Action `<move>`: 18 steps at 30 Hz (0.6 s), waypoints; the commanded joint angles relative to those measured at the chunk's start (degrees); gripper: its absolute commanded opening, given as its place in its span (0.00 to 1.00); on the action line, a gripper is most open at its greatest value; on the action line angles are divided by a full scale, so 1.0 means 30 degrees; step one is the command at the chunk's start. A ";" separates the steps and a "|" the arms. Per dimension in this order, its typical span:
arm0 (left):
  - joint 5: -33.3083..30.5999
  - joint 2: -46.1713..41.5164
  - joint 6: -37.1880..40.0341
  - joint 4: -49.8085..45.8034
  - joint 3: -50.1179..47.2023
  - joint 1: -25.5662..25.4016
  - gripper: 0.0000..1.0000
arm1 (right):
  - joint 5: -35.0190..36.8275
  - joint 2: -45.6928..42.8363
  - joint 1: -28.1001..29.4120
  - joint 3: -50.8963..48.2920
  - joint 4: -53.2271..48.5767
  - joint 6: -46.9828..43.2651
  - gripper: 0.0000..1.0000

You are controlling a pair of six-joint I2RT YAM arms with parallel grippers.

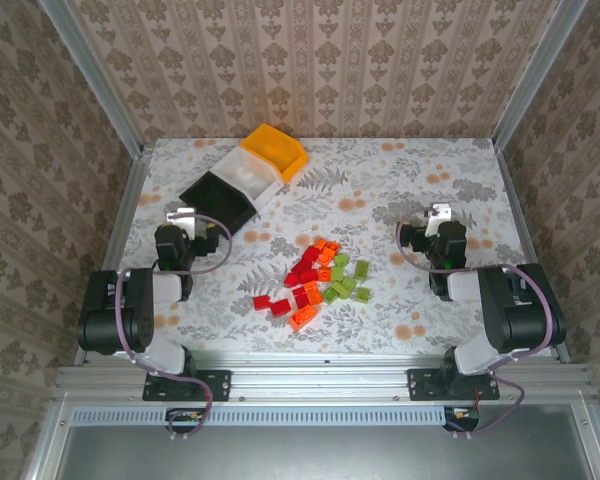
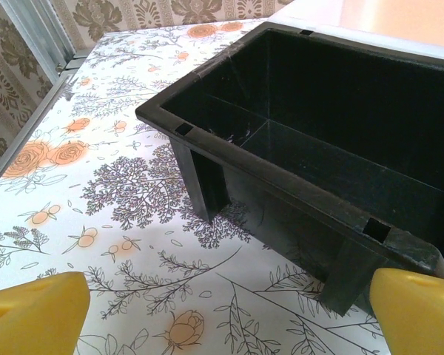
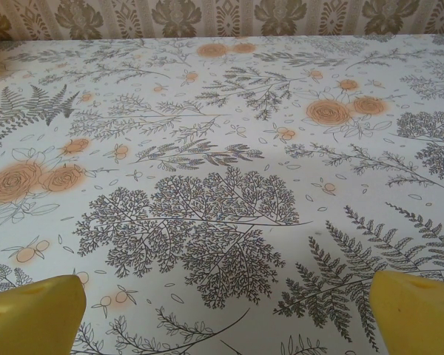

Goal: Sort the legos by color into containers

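The legos [image 1: 318, 281] lie in a loose heap on the table between the two arms, with red ones [image 1: 271, 303] to the left, orange ones [image 1: 303, 319] mixed in, and light green ones [image 1: 347, 281] to the right. Three containers stand in a diagonal row at the back left: black [image 1: 220, 203], white [image 1: 242, 172], orange-yellow [image 1: 276, 150]. My left gripper [image 1: 185, 214] is open just in front of the black bin [image 2: 318, 148], which looks empty. Its yellow fingertips [image 2: 37, 310] stand wide apart over bare cloth. Right of the heap, my right gripper [image 1: 440, 212] is open, and its fingertips [image 3: 418, 307] frame bare cloth.
Patterned walls and metal corner posts [image 1: 90, 75] close the table in on three sides. An aluminium rail [image 1: 320, 380] runs along the near edge, where both arm bases are bolted. The floral cloth [image 3: 222, 185] stretches open ahead of the right gripper.
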 commanded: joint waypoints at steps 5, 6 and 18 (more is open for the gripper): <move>0.0101 -0.0009 0.0123 -0.0079 0.0220 -0.0065 1.00 | -0.0363 -0.0167 -0.0084 0.0214 -0.0094 -0.0132 1.00; 0.0171 -0.0001 0.0090 -0.0093 0.0220 -0.0035 1.00 | -0.0355 -0.0170 -0.0077 0.0176 -0.0029 -0.0110 1.00; 0.0152 -0.0009 0.0148 -0.0064 0.0198 -0.0045 1.00 | -0.0344 -0.0170 -0.0084 0.0183 -0.0039 -0.0103 1.00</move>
